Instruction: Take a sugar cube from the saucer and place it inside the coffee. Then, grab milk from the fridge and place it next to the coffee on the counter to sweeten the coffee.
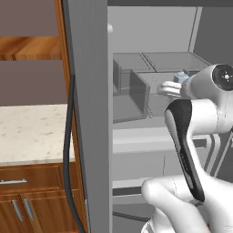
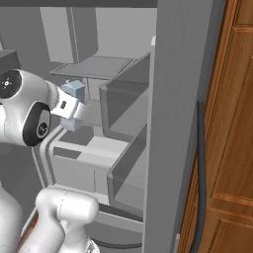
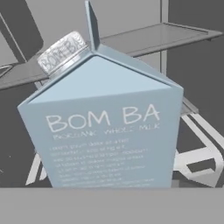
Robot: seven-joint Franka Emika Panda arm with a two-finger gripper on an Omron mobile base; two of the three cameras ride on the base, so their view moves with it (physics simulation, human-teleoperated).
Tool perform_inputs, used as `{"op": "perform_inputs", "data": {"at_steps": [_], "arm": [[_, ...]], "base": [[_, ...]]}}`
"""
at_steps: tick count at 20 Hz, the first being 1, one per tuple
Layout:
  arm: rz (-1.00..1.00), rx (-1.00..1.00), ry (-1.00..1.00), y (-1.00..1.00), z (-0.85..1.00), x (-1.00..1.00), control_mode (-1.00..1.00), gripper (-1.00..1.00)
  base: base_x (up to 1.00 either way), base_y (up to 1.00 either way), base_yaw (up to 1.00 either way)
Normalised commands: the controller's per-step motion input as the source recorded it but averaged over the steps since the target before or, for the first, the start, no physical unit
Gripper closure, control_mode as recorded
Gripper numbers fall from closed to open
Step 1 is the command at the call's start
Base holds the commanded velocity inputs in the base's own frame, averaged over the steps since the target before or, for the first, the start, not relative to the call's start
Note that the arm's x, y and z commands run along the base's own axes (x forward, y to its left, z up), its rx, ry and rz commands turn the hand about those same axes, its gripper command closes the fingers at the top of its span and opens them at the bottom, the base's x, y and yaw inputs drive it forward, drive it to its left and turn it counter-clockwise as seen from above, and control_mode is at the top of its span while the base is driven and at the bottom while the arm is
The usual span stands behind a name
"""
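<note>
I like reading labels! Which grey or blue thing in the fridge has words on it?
The milk: the pale blue carton with letters, unlike the plain grey shelves.

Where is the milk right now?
The milk is inside the open fridge, right at the gripper, in front of a grey shelf; it looms close in the hand view.

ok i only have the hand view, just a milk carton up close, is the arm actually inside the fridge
Observer: Yes. In the right base view the claw reaches into the open fridge, right at the milk.
Operator: is it gripped
Observer: Cannot tell. From the side, the claw's white body crosses the milk and hides the fingers.
Operator: where's the counter
Observer: In the left base view the counter lies to the left, beyond the open fridge door.
</note>
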Motion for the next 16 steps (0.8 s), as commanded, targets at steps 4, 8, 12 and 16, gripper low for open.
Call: {"op": "perform_inputs", "data": {"at_steps": [4,8,12,16], "arm": [[0.1,0.0,0.06,0.13,-0.05,-0.63,-1.0,1.0],[0.02,0.0,0.01,0.02,-0.02,-0.18,1.0,1.0],[0.0,0.0,0.0,0.0,0.0,0.0,1.0,1.0],[0.0,0.0,0.0,0.0,0.0,0.0,1.0,1.0]], "base": [[0.0,0.0,0.0],[-0.72,0.04,0.01],[-1.0,0.02,-0.1],[-1.0,0.0,-0.38]]}}
